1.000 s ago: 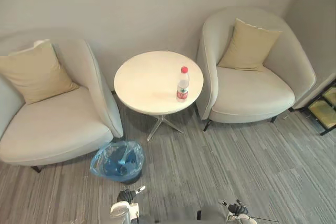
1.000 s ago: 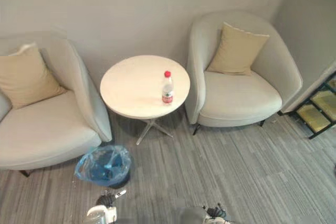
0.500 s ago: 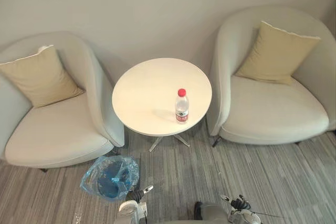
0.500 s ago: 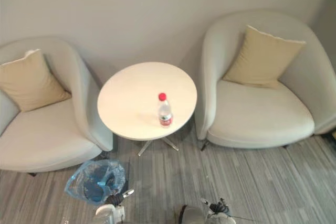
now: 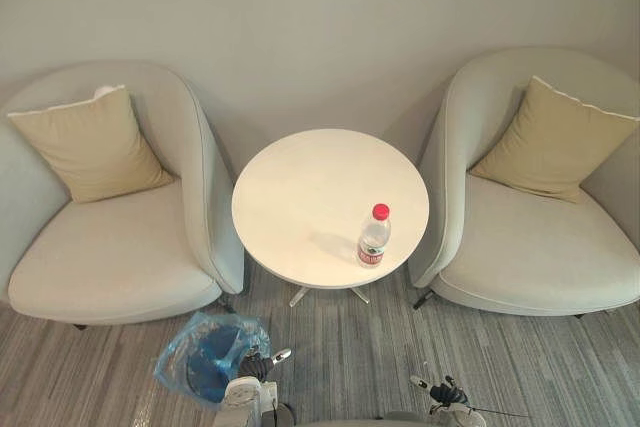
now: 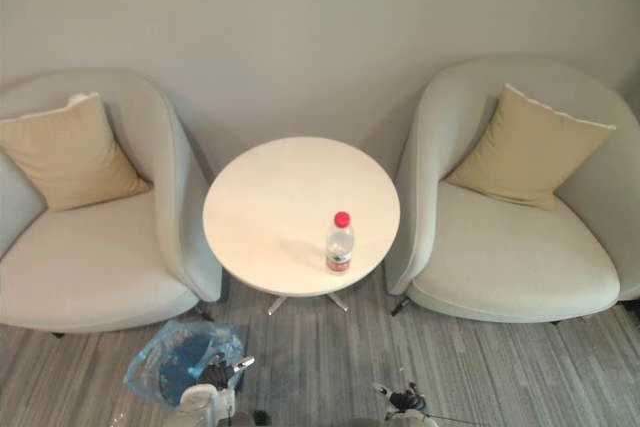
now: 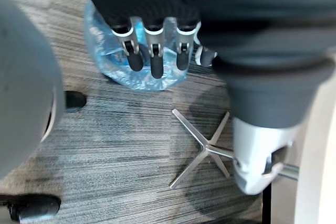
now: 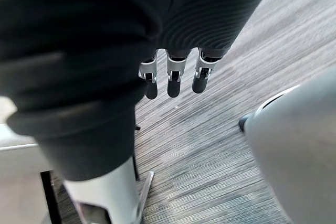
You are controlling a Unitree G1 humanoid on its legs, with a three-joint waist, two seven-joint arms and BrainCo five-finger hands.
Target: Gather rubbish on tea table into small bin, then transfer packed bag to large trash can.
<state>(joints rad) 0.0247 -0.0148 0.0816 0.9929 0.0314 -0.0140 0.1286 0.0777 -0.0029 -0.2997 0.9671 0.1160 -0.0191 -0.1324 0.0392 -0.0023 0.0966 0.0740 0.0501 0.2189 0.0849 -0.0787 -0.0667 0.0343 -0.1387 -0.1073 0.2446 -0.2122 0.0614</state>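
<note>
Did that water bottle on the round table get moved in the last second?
No. The bottle stands near the table's right front edge as before; only the camera shifted.

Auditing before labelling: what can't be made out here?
Contents of small bin: crumpled blue bag hides them, left eye view; left hand overlaps its rim.
Fill level of bottle: too small, eye views.
Right hand: mostly cut off by bottom edge, eye views.
Right armchair: cut by right edge, left eye view.
</note>
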